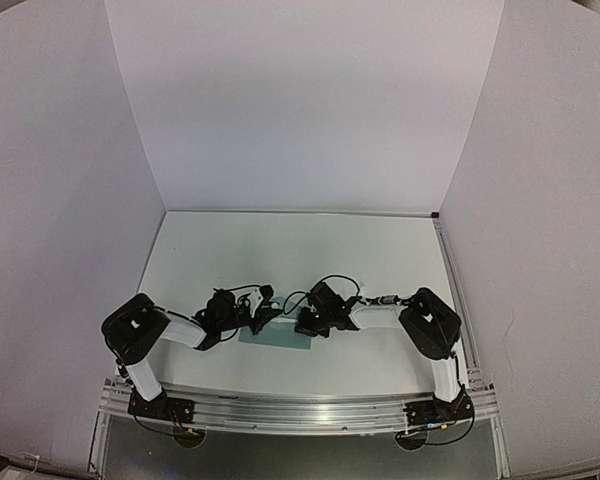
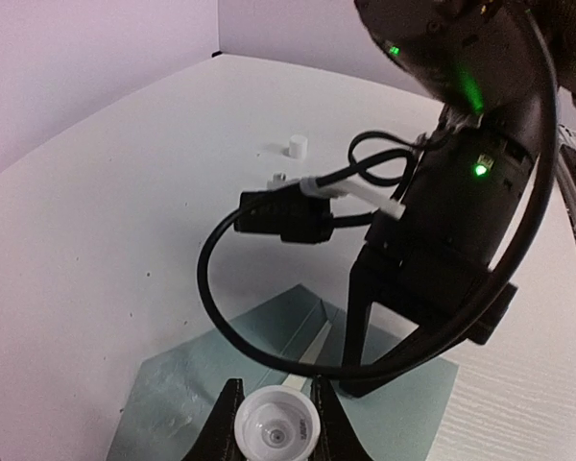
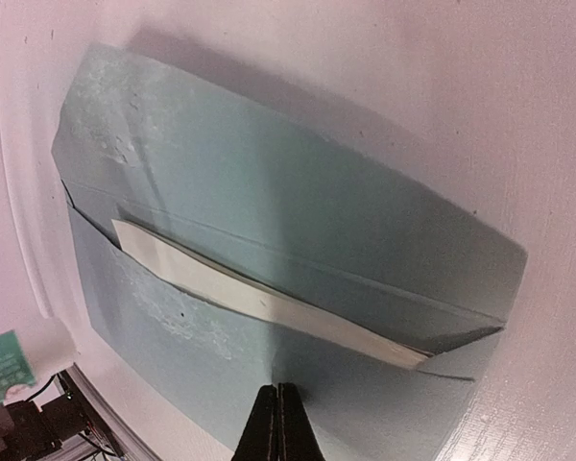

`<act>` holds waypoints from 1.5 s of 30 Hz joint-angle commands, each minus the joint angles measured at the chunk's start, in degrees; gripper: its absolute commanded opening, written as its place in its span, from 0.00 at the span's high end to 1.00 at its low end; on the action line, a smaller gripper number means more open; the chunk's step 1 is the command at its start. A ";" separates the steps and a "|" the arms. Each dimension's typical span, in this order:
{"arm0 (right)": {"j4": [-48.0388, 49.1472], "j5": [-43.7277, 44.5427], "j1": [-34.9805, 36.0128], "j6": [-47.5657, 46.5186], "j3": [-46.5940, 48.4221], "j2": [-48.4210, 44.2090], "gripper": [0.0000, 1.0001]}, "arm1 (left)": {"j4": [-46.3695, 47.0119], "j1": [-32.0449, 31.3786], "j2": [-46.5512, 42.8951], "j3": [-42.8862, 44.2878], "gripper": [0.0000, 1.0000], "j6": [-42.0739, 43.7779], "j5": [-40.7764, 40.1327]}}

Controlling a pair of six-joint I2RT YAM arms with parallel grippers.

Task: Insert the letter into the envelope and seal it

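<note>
The teal envelope [image 1: 275, 338] lies flat on the table between my two grippers. It fills the right wrist view [image 3: 298, 192], with its flap lying open, away from the body. The letter shows only as a pale strip [image 3: 259, 303] at the pocket's opening; the strip also shows in the left wrist view [image 2: 312, 351]. My right gripper [image 3: 277, 423] is shut, its tips resting on the envelope's body. My left gripper [image 2: 276, 423] is shut on a tiny white bottle [image 2: 279, 432], held above the envelope [image 2: 187, 394] near the flap edge.
A small white cap [image 2: 298, 147] stands on the table beyond the envelope. The right arm's wrist and looping black cable [image 2: 461, 221] hang close in front of my left gripper. White walls enclose the table [image 1: 280, 250] on three sides.
</note>
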 commanded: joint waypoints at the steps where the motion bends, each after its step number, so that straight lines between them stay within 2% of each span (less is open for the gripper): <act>1: -3.65 0.66 -0.10 -0.39 0.96 1.46 1.00 | 3.34 -0.86 3.05 1.32 1.00 -0.25 3.71; 8: -3.62 0.56 -0.13 -0.49 1.14 1.61 1.00 | 2.20 -2.05 6.03 0.97 1.00 1.00 6.68; 16: -3.52 0.39 -0.10 -1.33 1.19 1.76 1.00 | 3.28 -2.41 8.37 2.17 1.00 5.31 -0.14; 28: -3.18 -0.16 -0.15 -1.28 0.77 1.81 1.00 | 11.26 -2.23 7.55 3.40 1.00 6.25 -0.96; 34: -3.27 -0.30 -0.20 -1.20 1.07 1.86 1.00 | 5.03 -1.85 8.97 6.17 1.00 6.69 -1.95; 45: -3.19 -0.47 -0.56 -1.66 -0.24 0.86 1.00 | 0.67 -1.55 11.46 6.29 1.00 6.55 1.35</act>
